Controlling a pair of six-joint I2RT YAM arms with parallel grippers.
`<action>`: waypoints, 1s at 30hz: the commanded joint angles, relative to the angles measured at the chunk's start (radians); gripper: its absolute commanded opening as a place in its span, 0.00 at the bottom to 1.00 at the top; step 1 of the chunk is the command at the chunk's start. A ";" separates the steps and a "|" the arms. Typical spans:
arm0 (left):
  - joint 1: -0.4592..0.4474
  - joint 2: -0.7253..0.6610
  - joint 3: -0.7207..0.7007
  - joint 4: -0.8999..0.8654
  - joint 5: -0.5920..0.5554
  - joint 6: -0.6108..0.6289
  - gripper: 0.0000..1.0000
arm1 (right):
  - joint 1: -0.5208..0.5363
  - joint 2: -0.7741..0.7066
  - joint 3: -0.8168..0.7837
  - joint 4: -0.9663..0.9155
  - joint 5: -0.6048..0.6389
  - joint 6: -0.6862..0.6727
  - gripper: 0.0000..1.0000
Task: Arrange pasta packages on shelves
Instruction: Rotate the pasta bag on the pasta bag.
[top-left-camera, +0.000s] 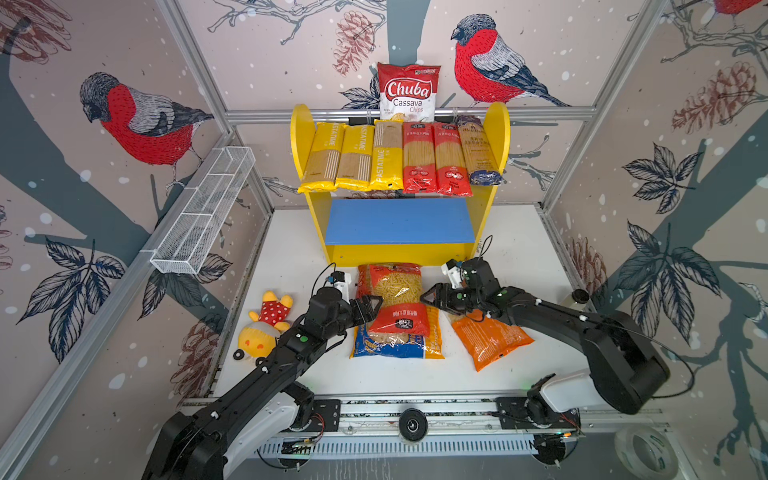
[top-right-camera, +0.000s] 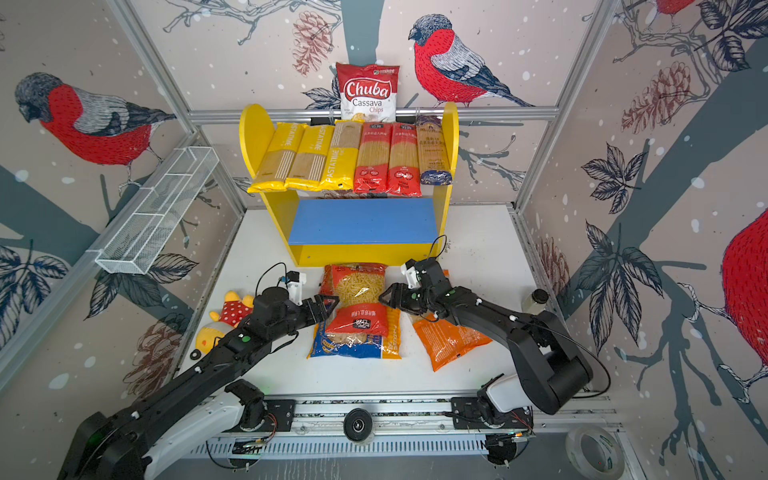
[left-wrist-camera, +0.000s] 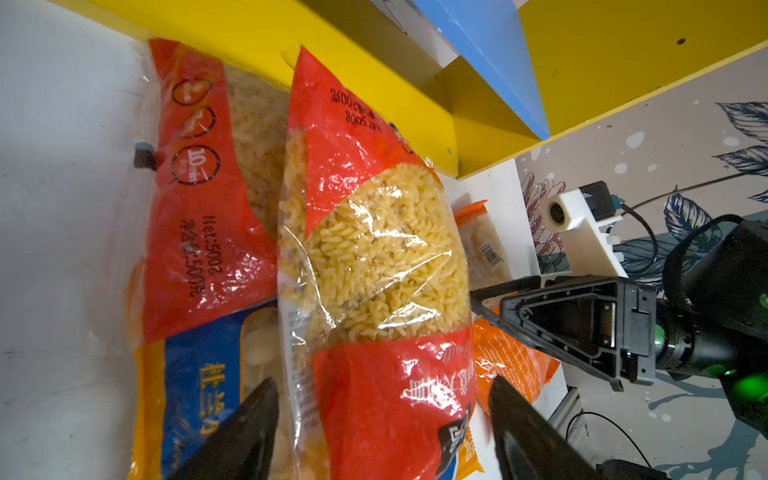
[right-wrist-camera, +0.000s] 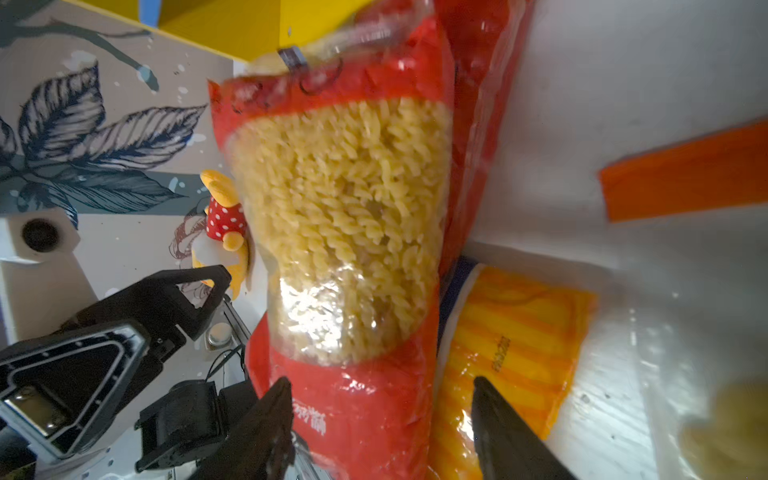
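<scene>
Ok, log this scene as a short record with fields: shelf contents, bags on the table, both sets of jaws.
upper board: six long pasta packs side by side
blue lower board: bare
table: red fusilli bag atop blue-yellow bag; orange bag beside them
left gripper: jaws open, at the fusilli bag
right gripper: jaws open, at its other side

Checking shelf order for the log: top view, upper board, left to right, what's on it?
Three yellow PASTATIME packs → two red spaghetti packs → dark-blue spaghetti pack, which lies next to the rack's side panel.
</scene>
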 joint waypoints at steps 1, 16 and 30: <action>-0.009 0.011 -0.008 0.037 0.004 -0.004 0.76 | 0.040 0.033 0.019 0.051 -0.035 -0.002 0.69; 0.099 -0.139 0.098 -0.255 -0.218 0.070 0.72 | 0.262 0.155 0.207 0.008 -0.192 0.011 0.41; -0.148 -0.107 0.108 -0.244 -0.181 0.021 0.73 | -0.047 0.074 0.224 -0.211 0.070 -0.177 0.68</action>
